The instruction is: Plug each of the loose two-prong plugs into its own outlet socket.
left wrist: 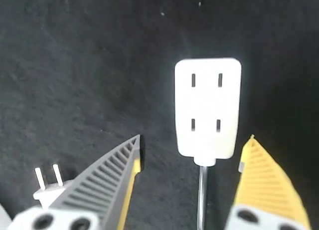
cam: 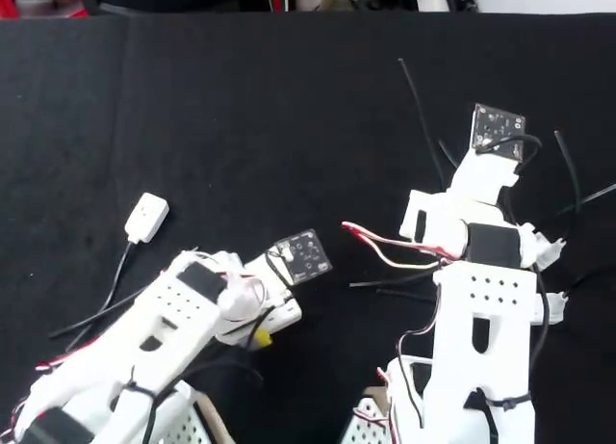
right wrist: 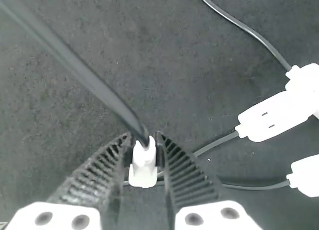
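Plug (right wrist: 143,162) clamped in the right jaws; left jaws gape wide, angled down over the outlet socket (left wrist: 208,108)

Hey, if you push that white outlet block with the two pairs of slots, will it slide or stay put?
The outlet block looks flat and plastic, so it is probably light and likelier to slide than tip. The black cloth may drag on it. Its cord could pivot it sideways.

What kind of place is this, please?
Probably a robot workbench: a black-covered table, an outlet socket lying on it, and the right gripper holding a plug by its cord end.
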Controlling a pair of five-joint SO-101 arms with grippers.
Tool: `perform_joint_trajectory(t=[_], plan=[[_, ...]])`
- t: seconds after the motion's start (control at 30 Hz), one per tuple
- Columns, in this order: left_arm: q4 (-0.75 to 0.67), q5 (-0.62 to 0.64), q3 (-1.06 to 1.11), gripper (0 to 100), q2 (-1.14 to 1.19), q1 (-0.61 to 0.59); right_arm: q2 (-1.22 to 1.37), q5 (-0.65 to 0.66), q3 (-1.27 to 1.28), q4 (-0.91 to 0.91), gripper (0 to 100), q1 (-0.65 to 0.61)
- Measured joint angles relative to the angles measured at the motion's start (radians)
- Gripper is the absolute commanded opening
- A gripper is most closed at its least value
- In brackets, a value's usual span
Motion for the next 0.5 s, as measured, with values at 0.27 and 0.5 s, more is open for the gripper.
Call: perform_joint_trajectory(t=[0.27, 0.5], plan=[[0.000, -0.023, -0.018, 21, 0.109, 0.015, 0.000, 0.000, 0.000, 0.000, 1.1, 0.000], [0.002, -0.023, -0.018, 19, 0.117, 0.057, 0.000, 0.000, 0.000, 0.000, 1.1, 0.000]])
